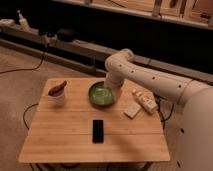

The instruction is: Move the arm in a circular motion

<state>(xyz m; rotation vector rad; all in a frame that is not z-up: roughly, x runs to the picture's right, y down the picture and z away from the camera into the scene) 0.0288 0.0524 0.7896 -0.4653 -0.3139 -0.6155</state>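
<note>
The large glossy white arm (150, 80) reaches in from the right, bends at a bulbous joint (120, 61) behind the wooden table (65, 140), and drops down toward the far right rim of a green bowl (101, 94). The gripper (112, 89) is at the arm's lower end, well above the table, at the bowl's right side. It holds nothing that I can see.
A white cup with a reddish-brown item (57, 92) stands at the table's left. A black phone (98, 130) lies front centre. A white bottle (145, 101) and a small white block (132, 111) lie at the right. Shelves and cables run behind.
</note>
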